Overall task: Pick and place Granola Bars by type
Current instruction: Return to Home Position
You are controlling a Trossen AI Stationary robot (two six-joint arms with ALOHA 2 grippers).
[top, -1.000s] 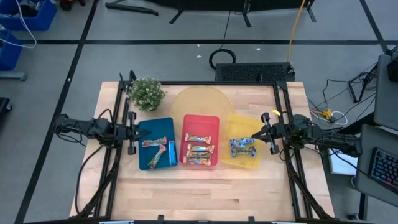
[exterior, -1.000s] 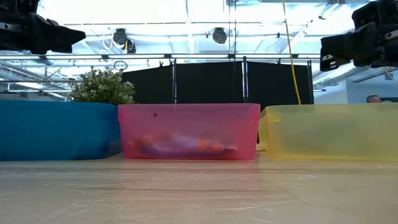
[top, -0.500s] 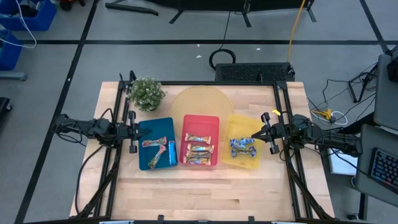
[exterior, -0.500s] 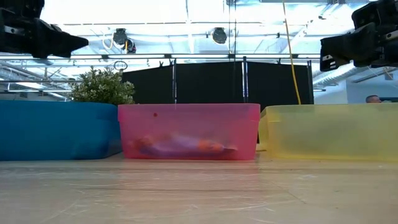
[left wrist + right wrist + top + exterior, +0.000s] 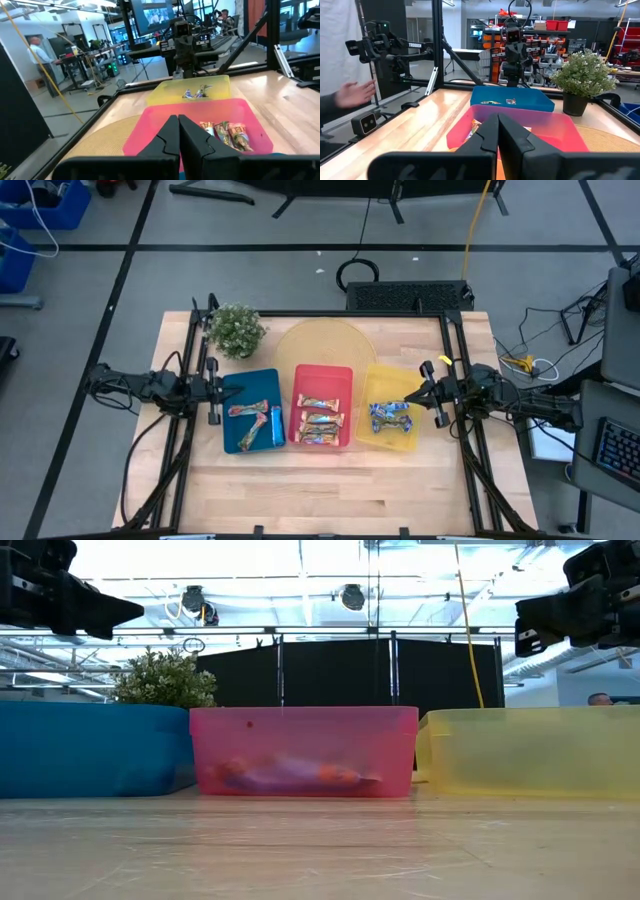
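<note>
Three trays stand side by side on the wooden table. The blue tray point(image 5: 250, 380) at the left holds reddish-green granola bars point(image 5: 255, 420). The red tray point(image 5: 325, 374) in the middle holds golden-brown bars point(image 5: 320, 420). The yellow tray point(image 5: 385, 378) at the right holds blue-white bars point(image 5: 390, 416). My left gripper point(image 5: 228, 391) hangs level above the blue tray's left edge, shut and empty point(image 5: 178, 118). My right gripper point(image 5: 412, 396) hangs level above the yellow tray's right edge, also shut and empty point(image 5: 498, 116).
A potted plant point(image 5: 236, 330) stands at the far left of the table, and a round straw-coloured mat point(image 5: 320, 342) lies behind the trays. Bare wood stretches along the near side. A person's hand point(image 5: 355, 93) shows beyond the table's edge in the right wrist view.
My left gripper has rolled a little about its own pointing line, and its tip sits slightly lower in the low view. It has stayed in its place.
</note>
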